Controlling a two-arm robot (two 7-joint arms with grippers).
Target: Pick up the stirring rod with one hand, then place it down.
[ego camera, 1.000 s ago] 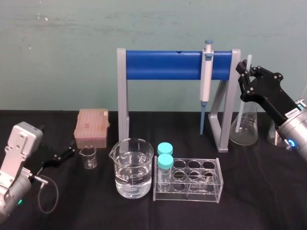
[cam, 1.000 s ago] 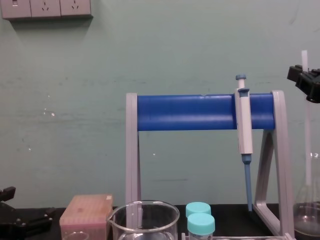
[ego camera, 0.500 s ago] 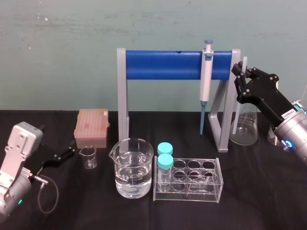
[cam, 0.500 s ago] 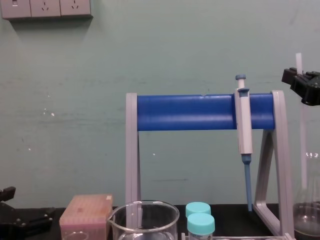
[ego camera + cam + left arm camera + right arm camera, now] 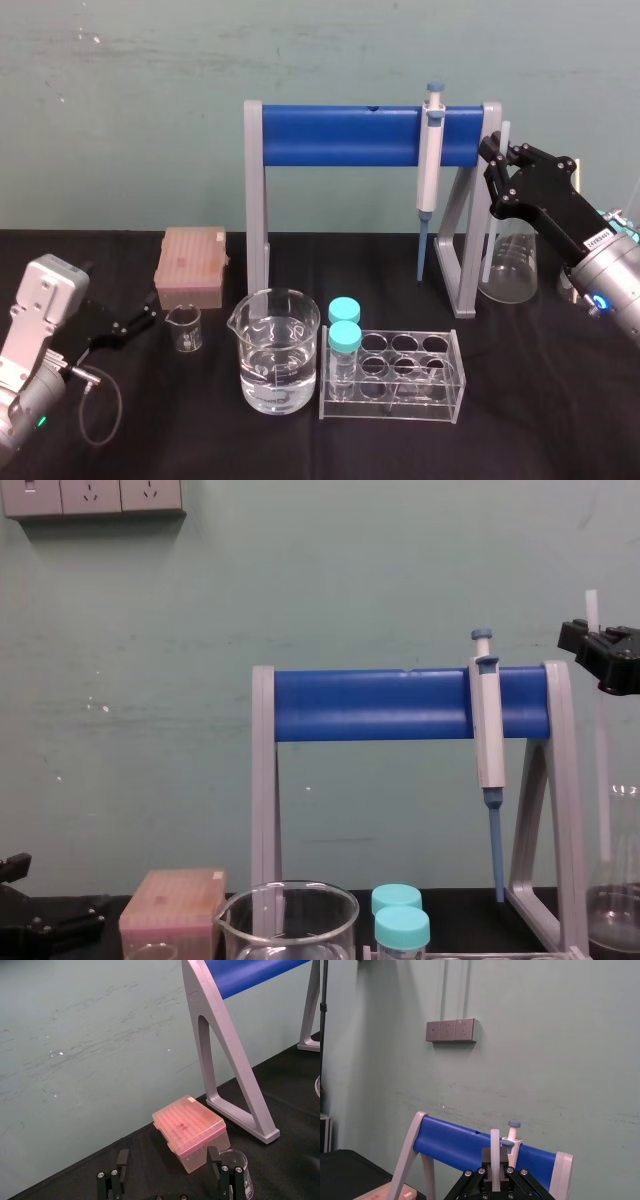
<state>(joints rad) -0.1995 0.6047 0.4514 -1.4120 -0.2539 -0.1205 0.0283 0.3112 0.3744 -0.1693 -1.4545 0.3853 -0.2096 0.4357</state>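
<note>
The stirring rod is a thin translucent white stick held upright in the air. My right gripper is shut on its upper part, just right of the blue rack's right leg. From the chest, the stirring rod sticks up above the right gripper and hangs down beside the rack leg. The right wrist view has the stirring rod rising between the closed jaws of the right gripper. My left gripper rests low at the left, and the left gripper is open with nothing in it.
A blue-barred rack carries a grey-and-blue pipette. A conical flask stands behind the right gripper. A beaker of water, a tube rack with two capped tubes, a small beaker and a pink tip box stand in front.
My right gripper has carried the upright rod leftward and slightly lower, away from the flask and up to the rack's right leg. The left arm has not moved.
</note>
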